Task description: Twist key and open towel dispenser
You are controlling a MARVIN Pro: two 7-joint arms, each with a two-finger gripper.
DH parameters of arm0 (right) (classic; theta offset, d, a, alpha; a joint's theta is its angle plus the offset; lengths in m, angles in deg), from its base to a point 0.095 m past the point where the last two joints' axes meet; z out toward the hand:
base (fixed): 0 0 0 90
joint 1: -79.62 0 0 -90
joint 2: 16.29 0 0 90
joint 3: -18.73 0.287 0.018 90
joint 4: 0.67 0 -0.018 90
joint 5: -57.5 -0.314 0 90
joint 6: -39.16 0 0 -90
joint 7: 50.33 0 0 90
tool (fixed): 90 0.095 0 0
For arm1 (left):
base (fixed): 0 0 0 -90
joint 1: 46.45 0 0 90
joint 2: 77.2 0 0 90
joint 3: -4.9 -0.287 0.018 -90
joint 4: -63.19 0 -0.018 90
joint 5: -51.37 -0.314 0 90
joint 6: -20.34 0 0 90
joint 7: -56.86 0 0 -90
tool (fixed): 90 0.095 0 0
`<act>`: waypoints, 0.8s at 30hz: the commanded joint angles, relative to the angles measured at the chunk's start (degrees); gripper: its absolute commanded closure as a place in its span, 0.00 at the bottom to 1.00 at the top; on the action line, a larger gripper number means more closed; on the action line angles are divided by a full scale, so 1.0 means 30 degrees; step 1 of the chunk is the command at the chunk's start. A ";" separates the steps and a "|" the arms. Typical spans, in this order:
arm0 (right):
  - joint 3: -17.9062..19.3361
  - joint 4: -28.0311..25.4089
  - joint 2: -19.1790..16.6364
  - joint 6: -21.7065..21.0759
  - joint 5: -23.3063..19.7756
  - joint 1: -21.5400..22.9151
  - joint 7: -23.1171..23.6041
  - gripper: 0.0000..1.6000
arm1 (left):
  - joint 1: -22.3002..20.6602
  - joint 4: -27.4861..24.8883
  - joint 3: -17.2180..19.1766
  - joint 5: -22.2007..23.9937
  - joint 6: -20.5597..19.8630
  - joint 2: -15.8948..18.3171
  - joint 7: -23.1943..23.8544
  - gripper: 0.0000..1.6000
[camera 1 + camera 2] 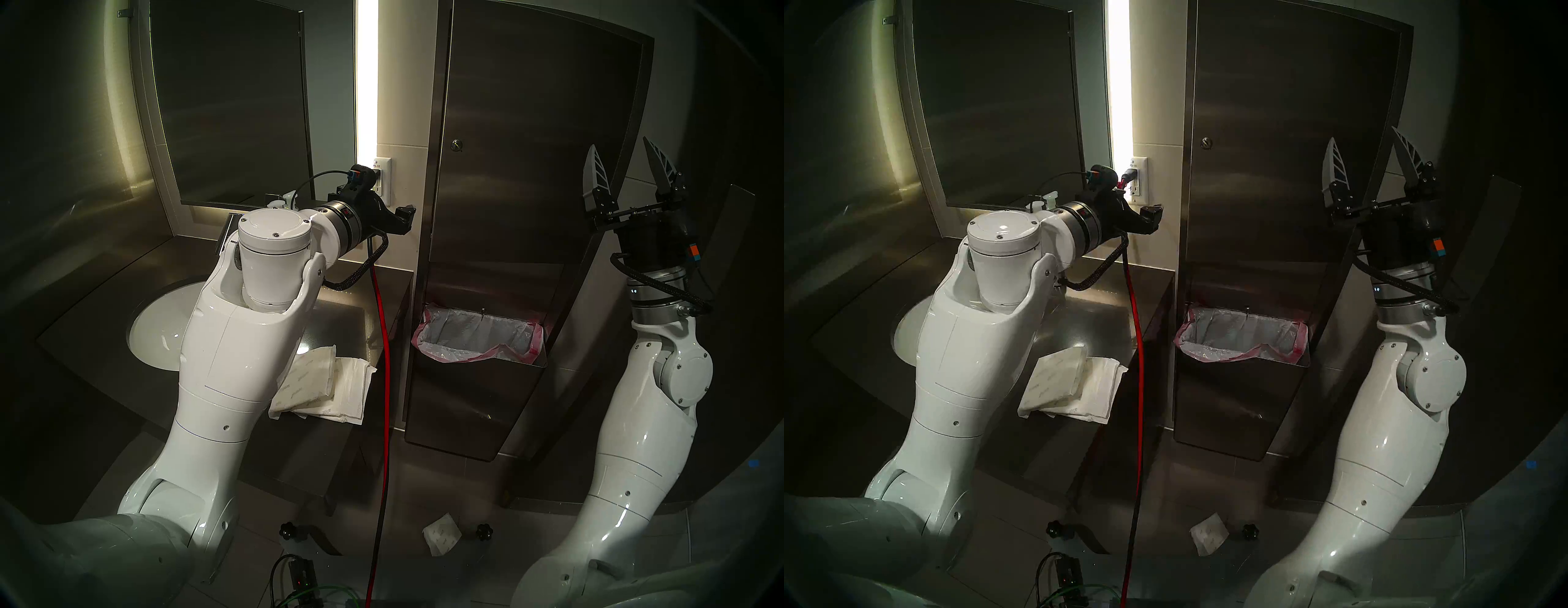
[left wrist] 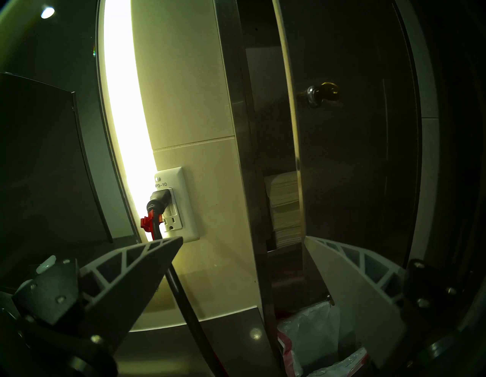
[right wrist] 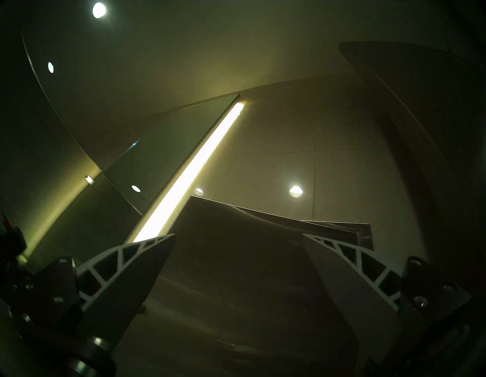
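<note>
Spread left gripper [image 2: 243,238] fingers seen empty beside the towel dispenser [image 1: 530,170], its door swung ajar, right gripper [image 1: 621,146] held wide and empty by the door's far edge, key [image 2: 329,90] left in the door's lock [image 2: 313,96]

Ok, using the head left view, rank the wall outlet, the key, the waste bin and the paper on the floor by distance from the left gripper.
1. Wall outlet, on the wall just beyond the left gripper.
2. Key, up to its right on the towel dispenser.
3. Waste bin, lower right.
4. Paper on the floor, far below.
</note>
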State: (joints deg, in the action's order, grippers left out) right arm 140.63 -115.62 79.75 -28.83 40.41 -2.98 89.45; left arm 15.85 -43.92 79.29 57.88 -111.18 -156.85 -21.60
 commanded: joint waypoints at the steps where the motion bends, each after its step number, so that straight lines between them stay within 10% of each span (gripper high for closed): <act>1: -0.0221 -0.1572 -0.0742 -0.1661 -0.1859 -0.2198 0.0378 0.00 | -0.1842 0.0219 -0.0217 -0.0912 0.0076 0.0484 -0.0228 0.00; 2: -0.0278 -0.1815 -0.0820 -0.1875 -0.2123 -0.2594 0.0332 0.00 | -0.2036 0.0313 -0.0289 -0.1041 0.0061 0.0527 -0.0252 0.00; 3: -0.0248 -0.2180 -0.0805 -0.2403 -0.2610 -0.2990 0.0396 0.00 | -0.2442 0.0539 -0.0386 -0.1293 0.0082 0.0612 -0.0308 0.73; 6: -0.0228 -0.2487 -0.0801 -0.2812 -0.2983 -0.3356 0.0405 0.00 | -0.2747 0.0707 -0.0499 -0.1482 0.0057 0.0728 -0.0299 1.00; 24: -0.0622 -0.5223 -0.0337 -0.4557 -0.4441 -0.6840 -0.1623 0.00 | -0.3893 0.1559 -0.1965 -0.2165 0.0961 0.1867 0.1272 1.00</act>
State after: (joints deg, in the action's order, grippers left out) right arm 139.16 -128.66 78.04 -41.94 27.59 -20.10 86.71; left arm 6.89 -38.88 73.29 51.48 -109.91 -152.09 -19.16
